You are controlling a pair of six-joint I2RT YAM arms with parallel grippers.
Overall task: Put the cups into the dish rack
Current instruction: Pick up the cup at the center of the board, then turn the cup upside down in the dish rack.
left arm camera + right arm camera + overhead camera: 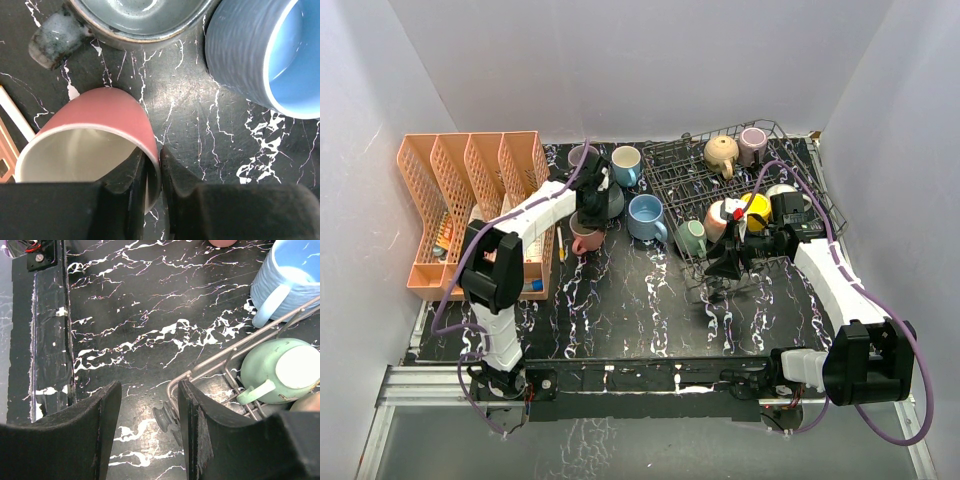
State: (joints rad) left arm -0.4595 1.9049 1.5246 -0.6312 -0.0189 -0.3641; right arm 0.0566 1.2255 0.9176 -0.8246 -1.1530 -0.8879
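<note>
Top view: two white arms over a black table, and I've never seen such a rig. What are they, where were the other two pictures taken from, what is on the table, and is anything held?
These are two robot arms bolted to the near edge of the table. The top view looks down from above and behind them. The other two pictures come from a camera on each wrist, so the black shapes at the bottom are that arm's own fingers. On the table are an orange organiser, a wire rack with several cups in it, and loose cups, among them a blue cup. The left gripper pinches the wall of the pink cup, one finger inside and one outside. The right gripper is open and holds nothing, at the rack's near edge.
</note>
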